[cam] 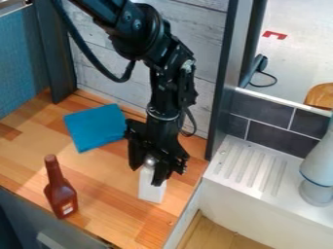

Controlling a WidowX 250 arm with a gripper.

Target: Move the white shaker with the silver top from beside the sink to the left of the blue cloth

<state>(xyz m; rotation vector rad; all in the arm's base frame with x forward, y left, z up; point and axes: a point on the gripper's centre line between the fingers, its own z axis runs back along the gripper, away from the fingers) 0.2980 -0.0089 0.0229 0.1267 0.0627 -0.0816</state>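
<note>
My gripper (148,174) hangs down over the right part of the wooden counter, at the top of a white block-shaped container (152,190) with a rounded silver top (150,161). The container stands upright and is partly hidden behind the gripper. I cannot tell whether it is held. To the left and nearer the counter's front edge stands a reddish-brown bottle (60,191) with a narrow neck. A folded blue cloth (96,127) lies behind the bottle, left of the gripper.
A grey-white wall panel (192,109) rises behind the counter (107,180). Right of the dark post (225,82) is a white sink unit with a ridged drainboard (250,163) and a pale grey faucet-like part (319,168). A brown rounded object (320,96) sits beyond the dark tiles.
</note>
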